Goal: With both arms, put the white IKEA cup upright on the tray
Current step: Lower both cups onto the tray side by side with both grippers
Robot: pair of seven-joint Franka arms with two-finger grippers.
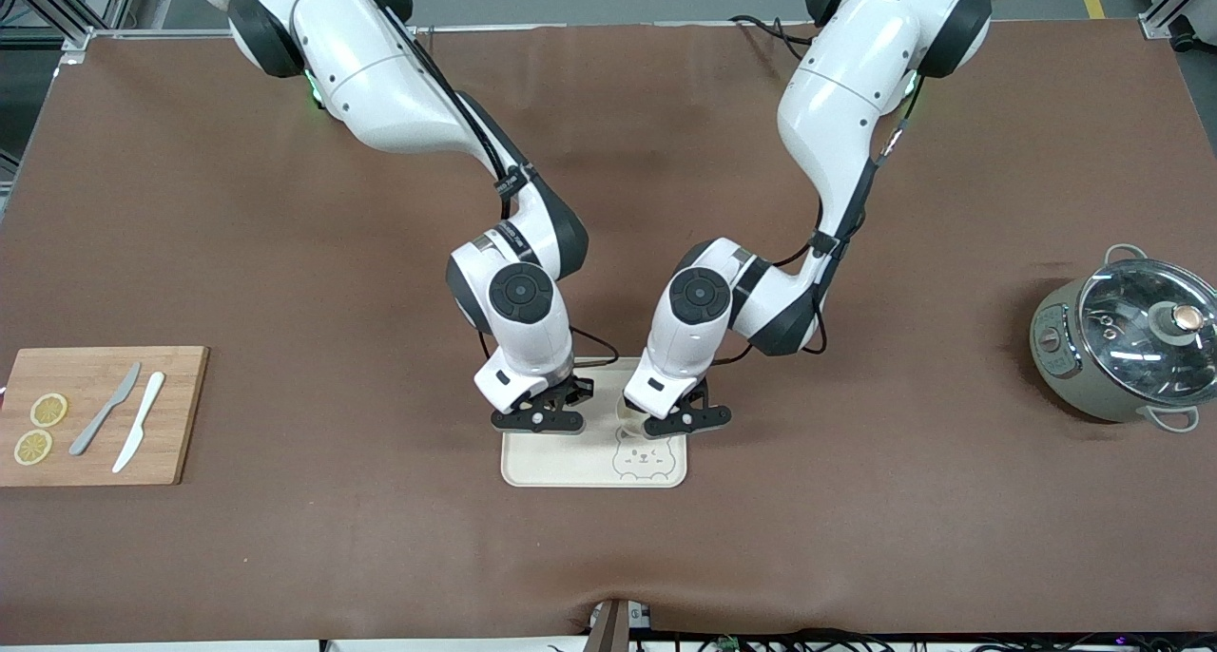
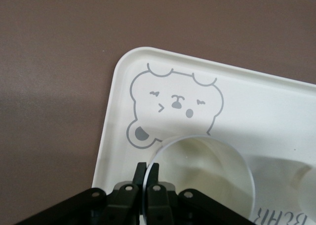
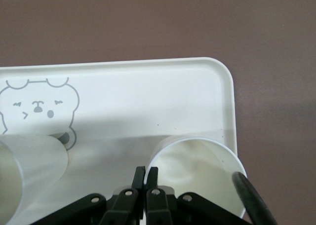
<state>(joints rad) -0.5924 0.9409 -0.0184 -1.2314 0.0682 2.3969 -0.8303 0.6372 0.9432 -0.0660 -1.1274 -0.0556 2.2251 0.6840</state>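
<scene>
The cream tray (image 1: 570, 467) with the bear drawing lies near the table's middle, and both grippers are low over it. My left gripper (image 2: 148, 167) is shut on the rim of a white cup (image 2: 207, 170) that stands mouth up beside the bear (image 2: 173, 104). My right gripper (image 3: 146, 170) is shut on the rim of a second white cup (image 3: 197, 168), also mouth up, near a tray corner. Each wrist view shows the other cup at its edge (image 3: 24, 170). In the front view the left gripper (image 1: 686, 422) and right gripper (image 1: 540, 416) hide the cups almost fully.
A wooden cutting board (image 1: 181, 414) with two lemon slices (image 1: 40, 429), a grey knife (image 1: 105, 410) and a white knife (image 1: 139, 421) lies at the right arm's end. A grey-green pot with a glass lid (image 1: 1127, 343) stands at the left arm's end.
</scene>
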